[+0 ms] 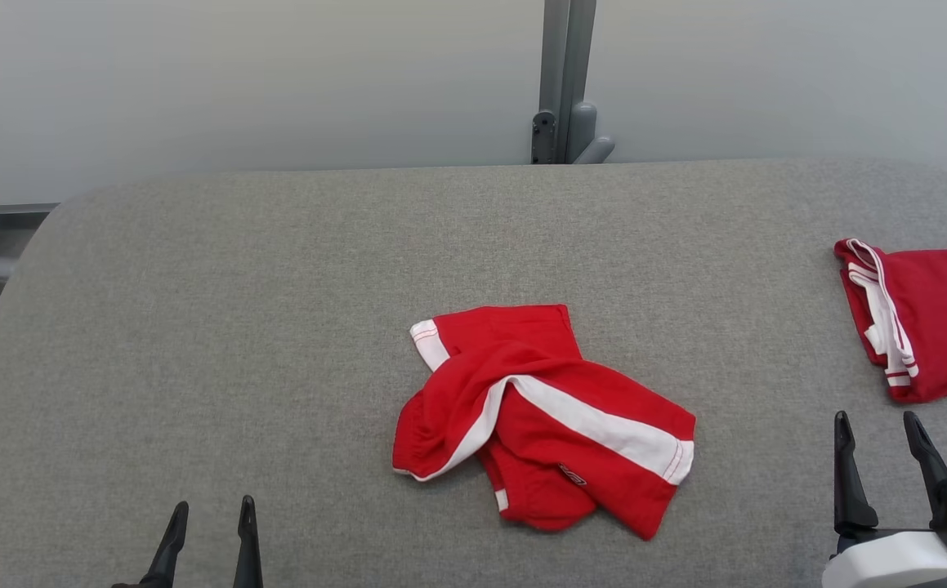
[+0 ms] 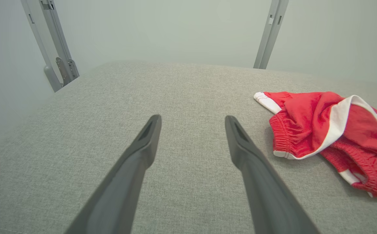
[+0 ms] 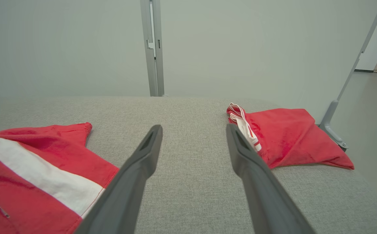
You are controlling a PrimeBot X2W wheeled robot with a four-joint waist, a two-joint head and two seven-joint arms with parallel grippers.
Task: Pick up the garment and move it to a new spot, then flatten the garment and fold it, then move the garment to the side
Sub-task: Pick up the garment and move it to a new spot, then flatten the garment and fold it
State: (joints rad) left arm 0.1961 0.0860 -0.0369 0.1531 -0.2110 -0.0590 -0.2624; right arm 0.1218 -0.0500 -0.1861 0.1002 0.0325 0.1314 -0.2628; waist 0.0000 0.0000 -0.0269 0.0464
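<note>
A crumpled red garment (image 1: 538, 416) with white side stripes, a pair of shorts, lies bunched in the middle of the grey padded table (image 1: 236, 327). It shows at the right of the left wrist view (image 2: 325, 133) and at the lower left of the right wrist view (image 3: 29, 175). My left gripper (image 1: 210, 510) stands open near the front edge, well left of the garment, with nothing between its fingers (image 2: 142, 146). At the front right my right gripper (image 1: 877, 425) is open too and empty, to the right of the garment, fingers (image 3: 243, 152) over bare fabric.
A second red garment (image 1: 931, 318) with white trim lies folded at the table's right edge, just beyond my right gripper, also seen in the right wrist view (image 3: 286, 136). A grey metal post (image 1: 563, 82) rises behind the table's far edge. Pale wall panels stand behind.
</note>
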